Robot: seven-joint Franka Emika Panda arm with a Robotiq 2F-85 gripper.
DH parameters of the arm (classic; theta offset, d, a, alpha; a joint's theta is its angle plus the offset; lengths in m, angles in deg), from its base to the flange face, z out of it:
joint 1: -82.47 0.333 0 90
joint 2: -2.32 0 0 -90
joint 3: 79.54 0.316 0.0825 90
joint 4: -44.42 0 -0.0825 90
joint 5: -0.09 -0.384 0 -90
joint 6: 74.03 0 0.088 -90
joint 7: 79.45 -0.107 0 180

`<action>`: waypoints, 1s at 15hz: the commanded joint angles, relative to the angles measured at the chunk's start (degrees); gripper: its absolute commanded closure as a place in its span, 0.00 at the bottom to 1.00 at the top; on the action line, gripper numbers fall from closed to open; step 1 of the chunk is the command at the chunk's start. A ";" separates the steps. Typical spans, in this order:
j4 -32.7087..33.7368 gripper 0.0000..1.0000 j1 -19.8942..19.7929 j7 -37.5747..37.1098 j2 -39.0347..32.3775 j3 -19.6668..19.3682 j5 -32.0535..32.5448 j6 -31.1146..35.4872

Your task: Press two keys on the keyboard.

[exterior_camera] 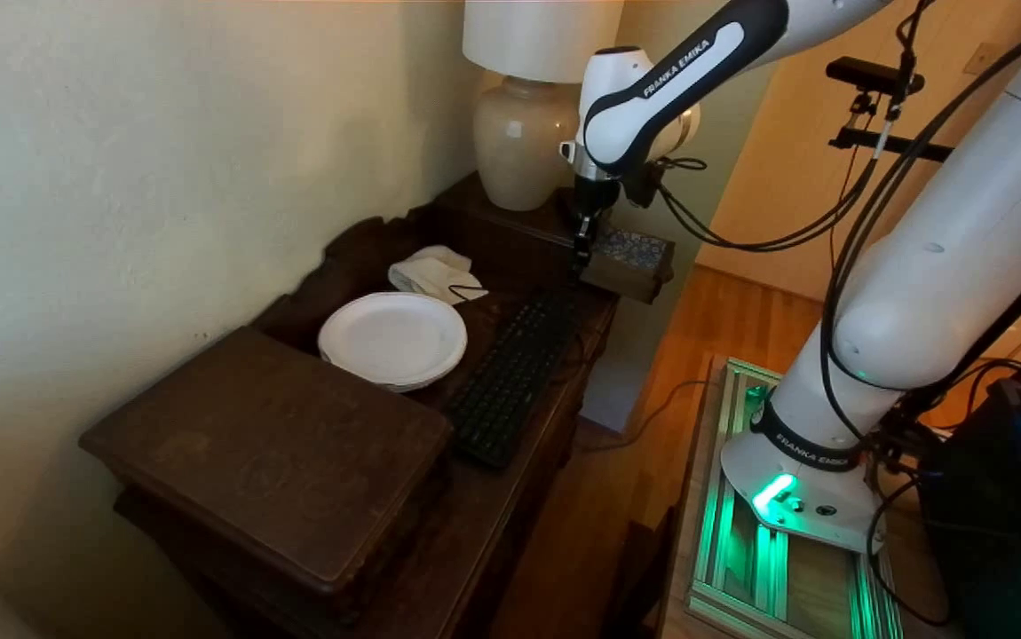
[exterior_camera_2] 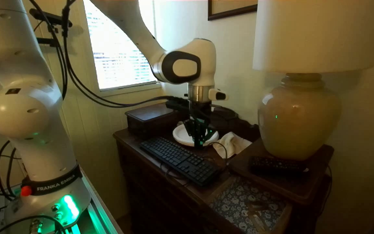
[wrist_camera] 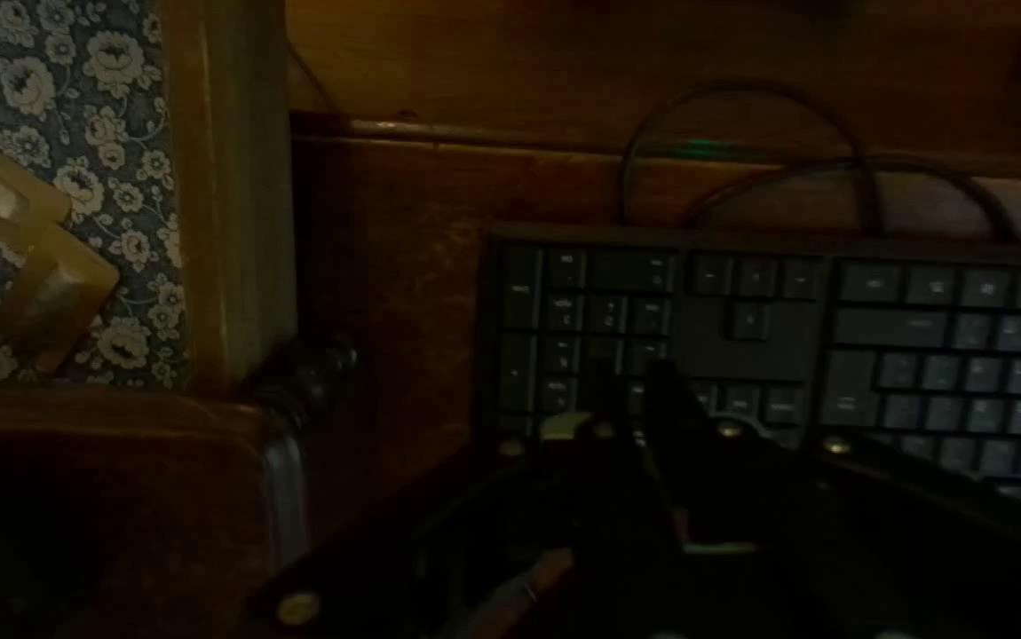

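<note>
The long black keyboard (exterior_camera: 515,382) lies along the dark dresser top in both exterior views (exterior_camera_2: 179,159). In the wrist view, its number pad, arrow keys and part of the main keys (wrist_camera: 741,355) show. My gripper (wrist_camera: 630,368) points down in front of the number pad, its fingers slightly apart with a narrow gap. Nothing shows held between them. The fingers hide some lower number-pad keys. In an exterior view, the gripper (exterior_camera_2: 198,145) appears above the keyboard; in an exterior view, it (exterior_camera: 578,264) is near the keyboard's far end. Contact with a key cannot be told.
White plates (exterior_camera: 393,337) and a pale cloth (exterior_camera_2: 231,144) lie beside the keyboard. A wooden box (exterior_camera: 271,444) stands at one end. An open flower-lined drawer (exterior_camera_2: 244,204), a lamp (exterior_camera_2: 299,120) and a remote (exterior_camera_2: 276,165) are at the other. Cables (wrist_camera: 746,86) loop along the keyboard's edge.
</note>
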 commanded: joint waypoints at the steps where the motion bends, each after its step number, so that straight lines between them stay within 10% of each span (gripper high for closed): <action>1: -0.01 0.54 2.72 -4.24 10.15 1.34 0.34 -10.20; 9: 6.68 0.01 7.36 -5.28 20.99 3.71 0.49 -24.41; 15: 6.56 0.00 8.68 -1.88 20.80 2.47 0.45 -25.07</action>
